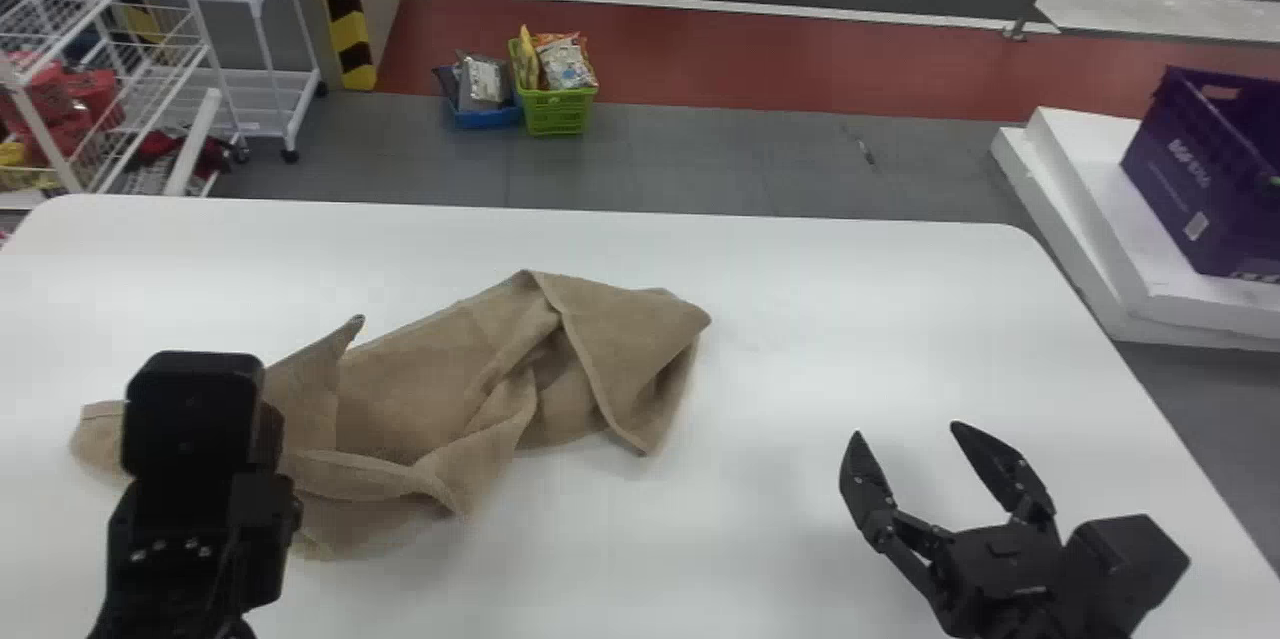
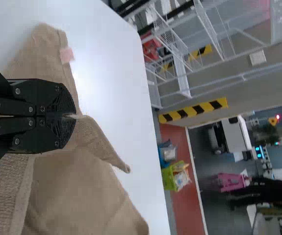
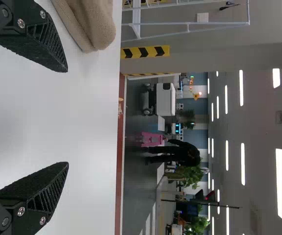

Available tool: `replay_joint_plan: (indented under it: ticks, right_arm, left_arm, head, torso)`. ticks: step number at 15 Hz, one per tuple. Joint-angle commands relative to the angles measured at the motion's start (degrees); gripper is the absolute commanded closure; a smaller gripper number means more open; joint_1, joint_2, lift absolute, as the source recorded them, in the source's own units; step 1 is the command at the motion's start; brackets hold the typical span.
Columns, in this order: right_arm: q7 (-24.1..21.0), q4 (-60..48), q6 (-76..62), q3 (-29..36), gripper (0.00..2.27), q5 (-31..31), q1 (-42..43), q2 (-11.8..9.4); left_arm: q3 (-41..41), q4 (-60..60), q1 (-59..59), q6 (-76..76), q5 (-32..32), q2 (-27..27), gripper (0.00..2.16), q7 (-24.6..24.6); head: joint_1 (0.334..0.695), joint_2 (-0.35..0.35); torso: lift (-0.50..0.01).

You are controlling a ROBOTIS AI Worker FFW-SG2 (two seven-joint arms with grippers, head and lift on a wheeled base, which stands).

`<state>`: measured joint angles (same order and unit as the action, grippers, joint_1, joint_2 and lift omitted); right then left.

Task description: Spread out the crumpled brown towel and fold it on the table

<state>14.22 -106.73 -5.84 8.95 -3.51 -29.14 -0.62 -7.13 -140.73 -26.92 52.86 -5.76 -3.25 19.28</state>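
Far L on the floor: white wire shelving (image 1: 265, 91) w/ red goods (image 1: 90, 99), next to a pillar w/ yellow-blk striped tape (image 1: 345, 19); a bit R of that, a blue bin (image 1: 488, 117) beside a green basket (image 1: 558, 111) of pkts. Far R, a purple crate (image 1: 1190, 179) on white slabs (image 1: 1100, 209). Bkgd, per R wrist cam: white wheeled unit (image 3: 166, 99), plants (image 3: 192, 177), ceiling lights (image 3: 280, 183).

Left gripper (image 1: 190, 459) closed, right gripper (image 1: 906, 429) spread
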Motion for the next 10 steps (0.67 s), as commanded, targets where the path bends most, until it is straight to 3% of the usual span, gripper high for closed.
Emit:
replay_joint_plan:
  ticks: [1, 6, 10]
  right_arm:
    - [-0.24, -0.85, 0.18, -1.31, 0.15, 0.43, 0.23, 0.0]
    - [-2.44, -3.05, 3.52, -5.44, 0.15, 2.54, 1.46, 0.09]
    - [-2.35, -7.44, 11.43, -10.01, 0.15, 3.77, 2.51, 0.09]
  left_arm:
    - [7.65, -2.79, -3.67, -1.75, 5.05, 0.44, 1.38, 0.75]
    - [13.01, -3.67, -8.42, -4.21, 10.33, 0.88, 1.38, 3.65]
    - [13.01, -2.53, -7.19, -3.51, 10.59, 0.88, 1.31, 4.01]
  head:
    - [0.695, -0.01]
    - [0.695, 0.146]
    - [0.695, 0.196]
  torso:
    - [-0.127]
    - [-0.127]
    - [-0.127]
